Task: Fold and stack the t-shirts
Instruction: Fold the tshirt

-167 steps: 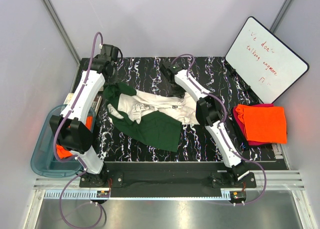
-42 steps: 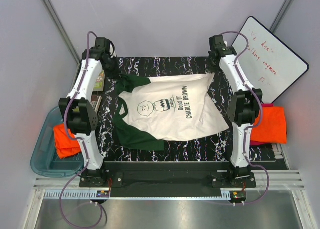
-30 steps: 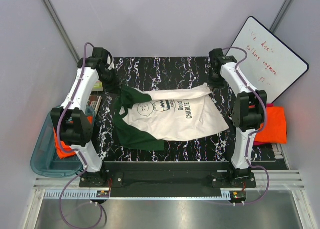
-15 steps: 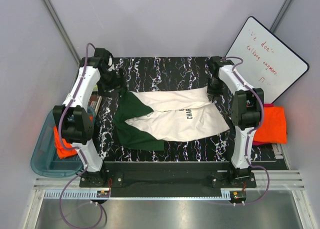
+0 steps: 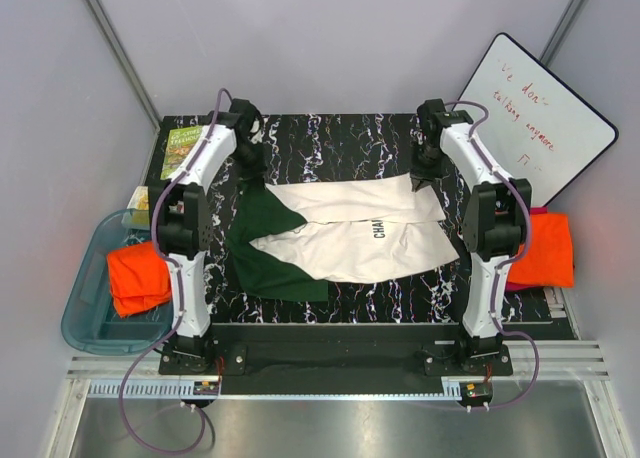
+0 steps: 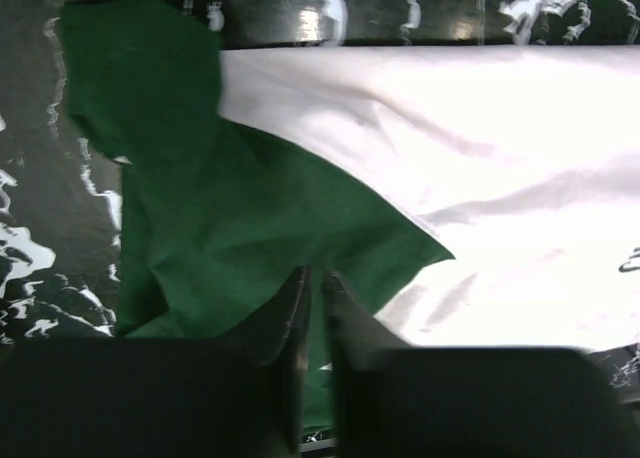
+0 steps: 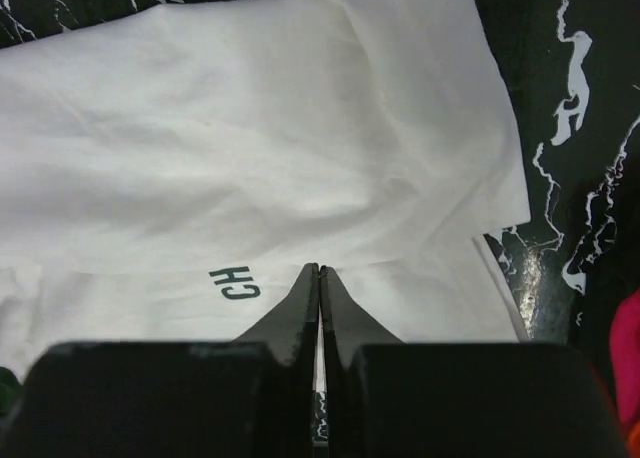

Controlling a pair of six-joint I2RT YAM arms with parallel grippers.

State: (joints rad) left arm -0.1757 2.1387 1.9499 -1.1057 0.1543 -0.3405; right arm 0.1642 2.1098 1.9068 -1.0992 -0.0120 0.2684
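The black marbled table (image 5: pixel 330 138) carries one cream shirt (image 5: pixel 350 243), spread crosswise in its middle. Its far edge is folded over toward us, so only the letters "CHA" of the print show, and a dark green sleeve lies out flat at the left end. We judge that to be the first lengthwise fold. The sleeve, the crosswise folds and the move to a pile are left to do. A whiteboard (image 5: pixel 530 118) leans at the far right. A blue bin (image 5: pixel 90 333) sits off the table's left edge and holds a rumpled orange shirt (image 5: pixel 138 278), which we take to be waiting its turn. At the right edge a folded orange pile (image 5: pixel 545 248) rests on a pink cloth (image 5: pixel 520 283), so we judge part of the stacking is done. A green book (image 5: pixel 182 150) lies at the far left corner. The left pincer (image 6: pixel 314 278) hangs over the green sleeve, closed to a thin slit. The right pincer (image 7: pixel 319 270) is pressed shut over the fold line near "CHA". We see no cloth nipped in either. From above, the right pincer's tips show against the cream cloth. We cannot count the layers in the orange pile, nor read the board or the book.
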